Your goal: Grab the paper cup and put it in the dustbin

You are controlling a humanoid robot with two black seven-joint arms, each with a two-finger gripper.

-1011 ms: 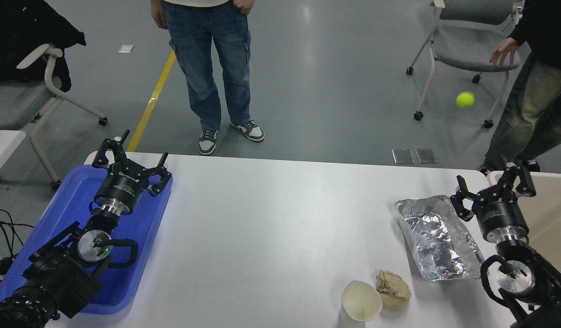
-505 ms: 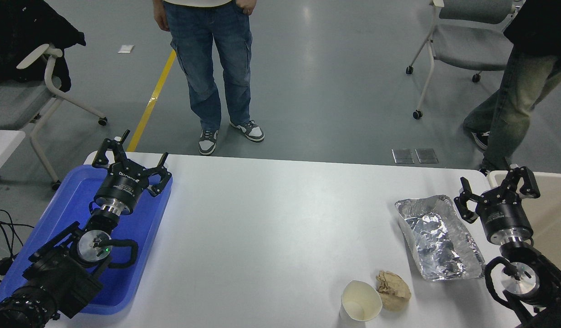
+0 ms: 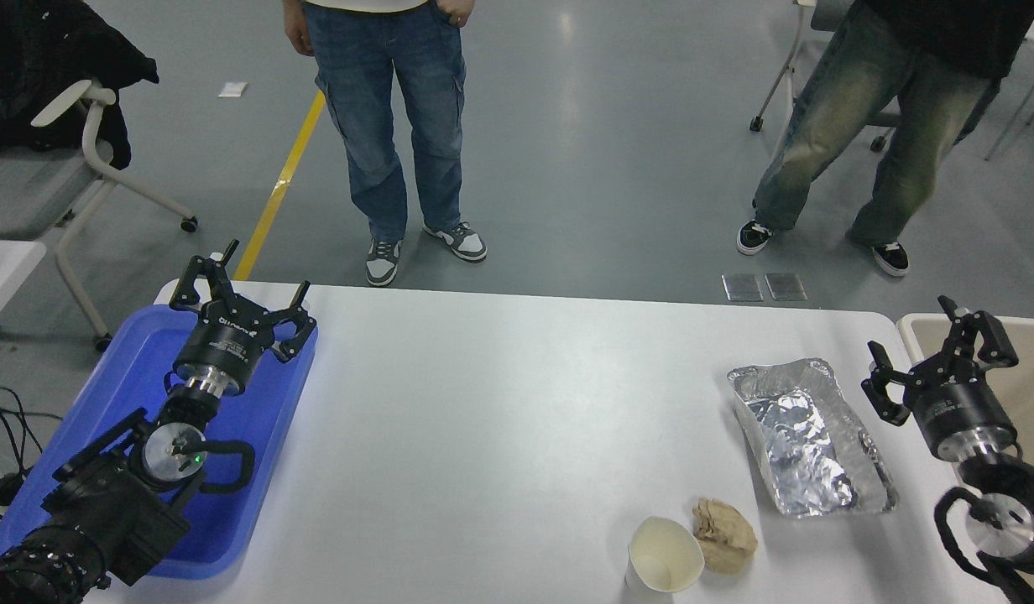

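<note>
A small white tapered paper cup (image 3: 664,565) with a cream inside stands upright at the near edge of the white table (image 3: 500,419), its open mouth up and nothing gripping it. A crumpled brown paper ball (image 3: 724,536) lies just beside it on the right, touching or nearly touching its rim. Farther back and to the right rests a crinkled silver foil tray (image 3: 806,436).

The robot's right black gripper (image 3: 937,352) hangs over the table's right end, near the foil tray's right side and well apart from the cup, its fingers spread and empty. Behind it, at the table's right end, the large beige rectangular dustbin (image 3: 913,329) with a pale rim shows only in part at the picture's right edge.

The left black gripper (image 3: 242,298) is parked over a flat blue plastic tray (image 3: 122,386) at the table's left end, its fingers likewise splayed and holding nothing.

Two people stand on the grey floor beyond the table, one in blue jeans (image 3: 391,117), the other in faded jeans (image 3: 853,126).
</note>
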